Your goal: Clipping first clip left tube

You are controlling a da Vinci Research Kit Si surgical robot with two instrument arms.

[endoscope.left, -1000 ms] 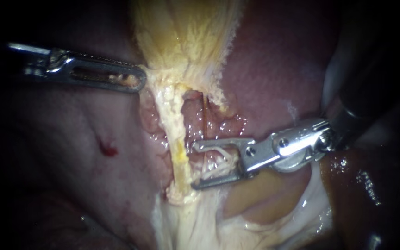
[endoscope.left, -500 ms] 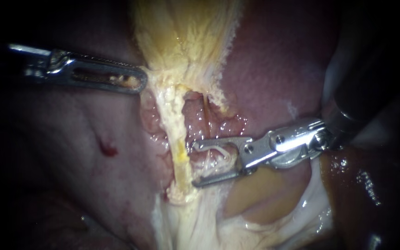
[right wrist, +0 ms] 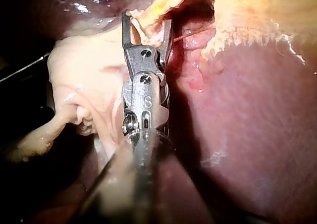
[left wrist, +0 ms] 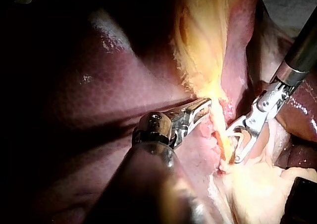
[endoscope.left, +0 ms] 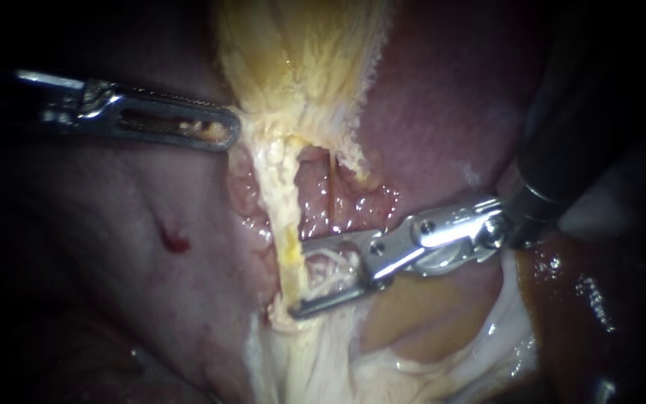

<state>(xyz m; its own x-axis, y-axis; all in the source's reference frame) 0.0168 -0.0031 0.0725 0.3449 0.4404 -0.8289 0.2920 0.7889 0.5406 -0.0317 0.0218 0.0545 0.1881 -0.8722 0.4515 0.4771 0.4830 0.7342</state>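
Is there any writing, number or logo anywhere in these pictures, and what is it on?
Little text can be read.
On the right instrument: small stamped marks on its metal body, with the logo "IS" readable in the right wrist view.
On the left instrument: nothing shows.
On the liver: nothing.

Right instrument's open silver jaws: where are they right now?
Endoscope view, lower centre: the right instrument enters from the right, its open jaws reaching the pale yellow-white left tube below the yellowish gallbladder.
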